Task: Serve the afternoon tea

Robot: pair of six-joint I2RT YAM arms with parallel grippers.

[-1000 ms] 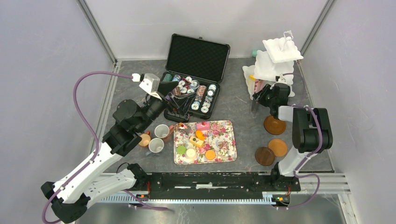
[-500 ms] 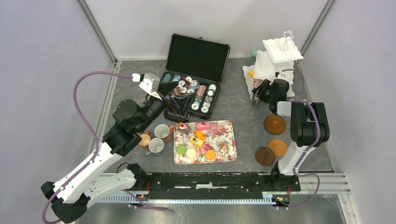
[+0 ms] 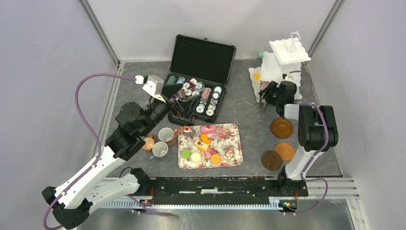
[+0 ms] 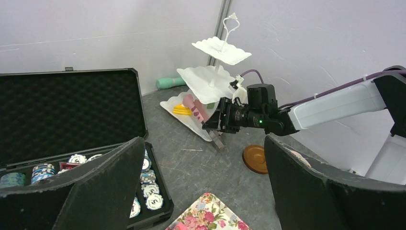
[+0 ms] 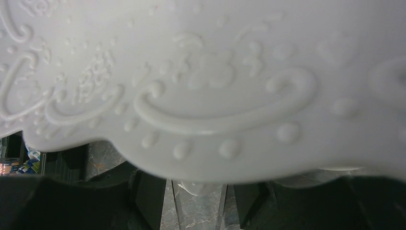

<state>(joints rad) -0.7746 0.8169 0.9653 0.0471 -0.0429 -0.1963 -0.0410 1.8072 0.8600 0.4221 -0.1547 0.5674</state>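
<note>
Several toy cakes and macarons (image 3: 205, 140) lie on a floral tray (image 3: 234, 154). Three mugs stand left of it: orange-brown (image 3: 149, 143), grey (image 3: 166, 135), white (image 3: 160, 150). A yellow cake (image 4: 182, 110) and a pink piece (image 4: 194, 105) lie on the lowest tier of the white tiered stand (image 3: 283, 60). My right gripper (image 3: 266, 96) is at that tier's edge, half open around tongs (image 4: 218, 142) whose metal arms hang to the table; it also shows in the left wrist view (image 4: 223, 122). In the right wrist view a tier's underside (image 5: 206, 72) fills the frame above the gripper (image 5: 198, 207). My left gripper (image 4: 201, 191) is open and empty over the case's front edge.
An open black case of poker chips (image 3: 196, 96) stands at the back centre. Three brown saucers (image 3: 281, 128) (image 3: 285, 151) (image 3: 271, 160) lie right of the tray. A mint-green object (image 3: 262, 54) lies behind the stand. Frame posts and walls close in the table.
My right gripper has moved slightly at the stand's lowest tier, carrying the tongs. The left arm has not moved.
</note>
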